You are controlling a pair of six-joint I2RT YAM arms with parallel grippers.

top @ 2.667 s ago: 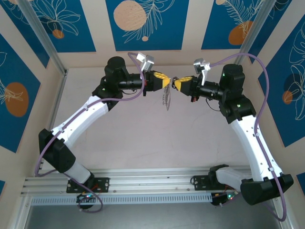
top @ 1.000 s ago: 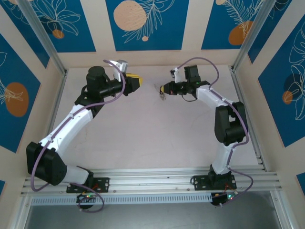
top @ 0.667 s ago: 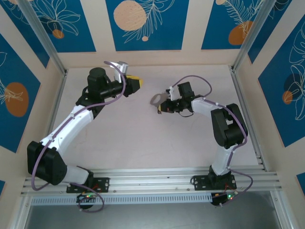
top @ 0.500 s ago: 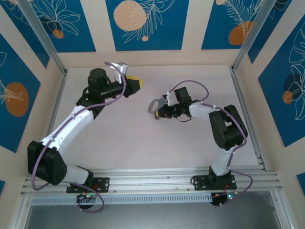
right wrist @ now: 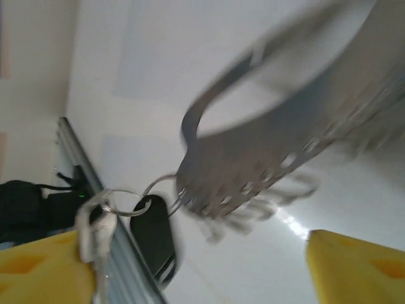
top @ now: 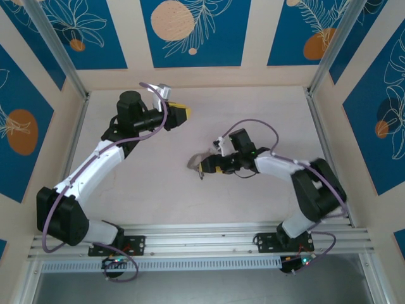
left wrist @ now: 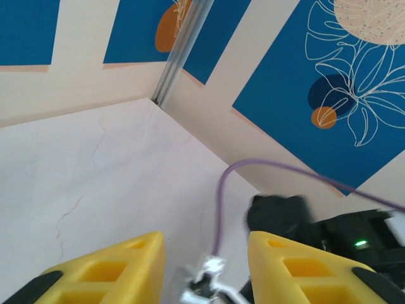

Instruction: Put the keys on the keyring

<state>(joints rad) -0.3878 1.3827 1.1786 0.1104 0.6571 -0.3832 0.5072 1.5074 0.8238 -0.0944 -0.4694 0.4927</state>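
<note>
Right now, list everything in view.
keyring: one, grey, mid-table, just ahead of the right fingers
keys: two, one black-headed, one silver, at the keyring's end
table: one, pale
walls: blue and cream, around the table
cables: two, purple, along the arms
arms: two, white and black, bases at near edge
left fingers: two, yellow, apart, back left
right fingers: two, yellow, apart, by the keyring

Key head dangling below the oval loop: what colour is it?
The key head is black; the right wrist view shows it best.
</note>
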